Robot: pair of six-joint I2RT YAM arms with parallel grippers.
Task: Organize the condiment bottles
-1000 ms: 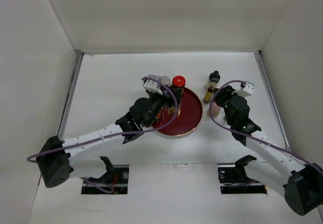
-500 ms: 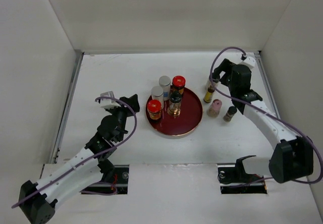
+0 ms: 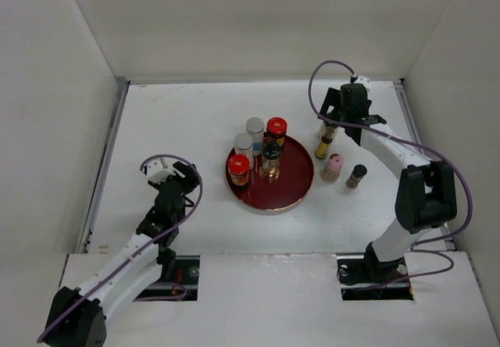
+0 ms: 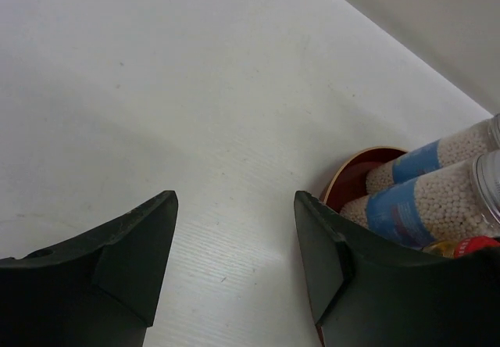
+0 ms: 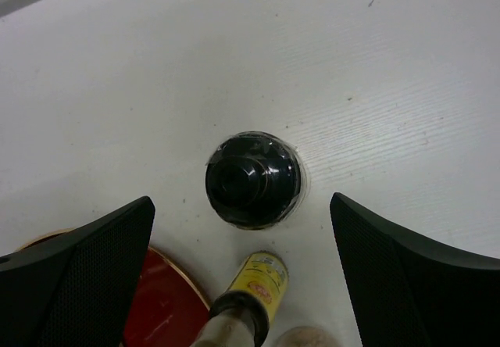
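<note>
A round dark red tray (image 3: 293, 183) holds several condiment bottles: two red-capped (image 3: 238, 167) (image 3: 276, 128), two silver-capped (image 3: 255, 127) and an amber one (image 3: 270, 159). Right of it on the table stand a yellow-labelled bottle (image 3: 323, 147), a pink-capped jar (image 3: 333, 166) and a small dark-capped one (image 3: 356, 175). My right gripper (image 3: 336, 116) hangs wide open over a black-capped bottle (image 5: 252, 179), which lies between the fingertips (image 5: 129, 222) untouched. My left gripper (image 3: 184, 178) is near the table's left front, jaws apart and empty (image 4: 234, 206), pointing toward the tray rim (image 4: 348, 177).
White walls box the table on the left, far and right sides. The left wrist view shows two bead-filled bottles with blue labels (image 4: 426, 206) at the tray's far-left edge. The yellow-labelled bottle (image 5: 258, 280) stands just below the black-capped one.
The left arm has drawn back from the tray toward the near left. The right arm has swung from beside the pink-capped jar to the far side, over the black-capped bottle, and its jaws have opened wide.
</note>
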